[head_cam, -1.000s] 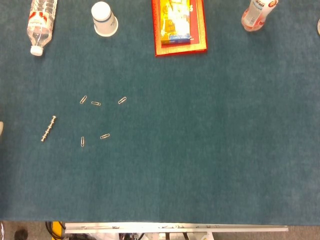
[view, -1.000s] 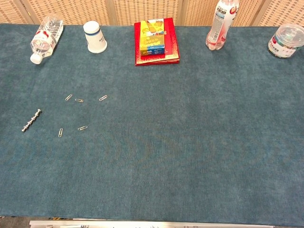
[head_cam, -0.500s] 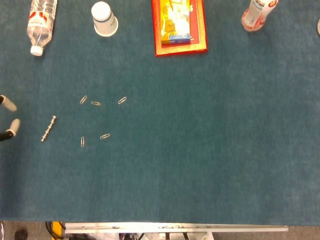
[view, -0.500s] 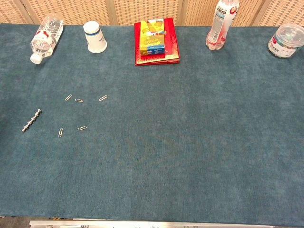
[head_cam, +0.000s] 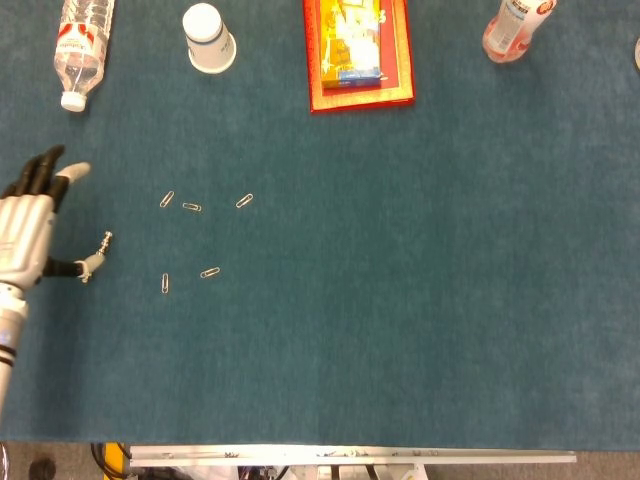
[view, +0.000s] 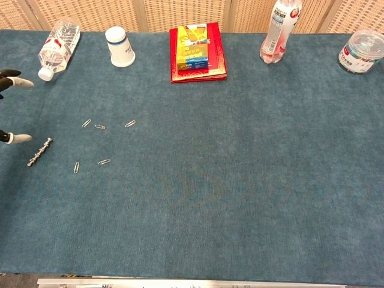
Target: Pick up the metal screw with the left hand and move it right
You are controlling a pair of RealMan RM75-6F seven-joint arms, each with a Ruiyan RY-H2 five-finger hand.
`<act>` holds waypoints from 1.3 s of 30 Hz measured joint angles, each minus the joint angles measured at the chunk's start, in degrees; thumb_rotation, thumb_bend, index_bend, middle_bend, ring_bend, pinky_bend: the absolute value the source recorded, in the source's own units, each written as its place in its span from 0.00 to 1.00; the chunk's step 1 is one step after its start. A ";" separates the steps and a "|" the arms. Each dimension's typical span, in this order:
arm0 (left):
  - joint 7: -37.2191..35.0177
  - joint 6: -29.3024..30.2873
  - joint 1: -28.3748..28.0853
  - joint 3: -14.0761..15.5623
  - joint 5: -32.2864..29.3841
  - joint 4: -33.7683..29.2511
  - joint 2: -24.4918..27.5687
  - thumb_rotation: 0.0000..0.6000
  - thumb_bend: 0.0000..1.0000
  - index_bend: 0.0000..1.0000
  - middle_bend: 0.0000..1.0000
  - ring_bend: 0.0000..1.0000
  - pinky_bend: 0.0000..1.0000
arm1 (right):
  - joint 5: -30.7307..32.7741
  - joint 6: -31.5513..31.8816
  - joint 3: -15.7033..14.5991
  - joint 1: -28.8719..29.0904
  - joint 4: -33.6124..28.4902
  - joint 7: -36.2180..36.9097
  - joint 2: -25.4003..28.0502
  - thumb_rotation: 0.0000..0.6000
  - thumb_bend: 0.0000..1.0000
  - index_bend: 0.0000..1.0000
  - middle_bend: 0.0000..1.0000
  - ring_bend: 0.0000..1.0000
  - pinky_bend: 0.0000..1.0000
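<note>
we're at the reach-in step. our left hand (head_cam: 28, 228) sits at 9 o'clock on the teal table (head_cam: 400, 300), fingers spread wide, holding nothing. the metal screw (view: 39, 151) lies just beside its thumb, at 9 o'clock from the paperclips (head_cam: 190, 207). looks like we need to close thumb and finger on it next, lift, then carry toward 3 o'clock. right hand isn't visible.

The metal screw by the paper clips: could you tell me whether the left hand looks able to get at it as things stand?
Probably yes. The left hand is open right beside the metal screw, on its left, with nothing between them; the paper clips lie on the far side.
</note>
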 measured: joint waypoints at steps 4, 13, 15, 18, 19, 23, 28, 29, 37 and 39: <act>2.32 -0.92 -0.89 0.20 -1.41 0.44 -1.64 1.00 0.07 0.00 0.00 0.00 0.11 | 0.19 0.13 -0.07 -0.31 0.46 0.48 -0.15 1.00 0.00 0.25 0.14 0.06 0.28; 6.25 -2.84 -2.44 1.00 -5.17 3.78 -5.55 1.00 0.07 0.00 0.00 0.00 0.09 | 0.01 1.08 0.19 -0.79 0.45 0.97 0.71 1.00 0.00 0.25 0.14 0.06 0.28; 6.84 -3.39 -2.59 1.23 -6.43 4.38 -6.01 1.00 0.07 0.00 0.00 0.00 0.08 | -0.06 1.24 0.20 -0.90 0.22 0.91 0.93 1.00 0.00 0.25 0.14 0.06 0.28; 7.44 -4.53 -2.82 1.54 -8.64 5.70 -6.83 1.00 0.07 0.00 0.00 0.00 0.07 | -0.06 1.24 0.17 -0.97 0.06 0.77 0.98 1.00 0.00 0.25 0.14 0.06 0.28; 7.53 -4.92 -2.90 1.62 -9.23 6.23 -7.11 1.00 0.07 0.00 0.00 0.00 0.07 | -0.04 1.17 0.16 -0.96 0.06 0.74 0.98 1.00 0.00 0.25 0.14 0.06 0.28; 7.40 -6.07 -3.13 1.86 -10.74 8.39 -8.11 1.00 0.07 0.00 0.00 0.00 0.07 | -0.05 1.02 0.18 -0.89 -0.06 0.59 0.93 1.00 0.00 0.25 0.14 0.06 0.28; 6.39 -7.37 -3.37 1.78 -12.43 10.58 -8.77 1.00 0.07 0.00 0.00 0.00 0.07 | -0.42 1.25 0.23 -0.82 -0.29 0.56 0.74 1.00 0.00 0.25 0.14 0.06 0.28; 6.25 -7.51 -3.41 1.76 -12.60 10.85 -8.83 1.00 0.07 0.00 0.00 0.00 0.07 | -0.49 1.19 0.20 -0.78 -0.30 0.52 0.69 1.00 0.00 0.25 0.14 0.06 0.28; 5.24 -8.47 -3.58 1.65 -13.85 13.11 -8.94 1.00 0.07 0.00 0.00 0.00 0.07 | -0.53 1.16 0.29 -0.61 -0.81 -0.04 0.71 1.00 0.00 0.25 0.14 0.06 0.28; 5.06 -8.87 -3.72 1.49 -14.41 13.83 -8.86 1.00 0.07 0.00 0.00 0.00 0.07 | -0.45 1.02 0.34 -0.53 -0.85 -0.07 0.72 1.00 0.00 0.25 0.14 0.06 0.28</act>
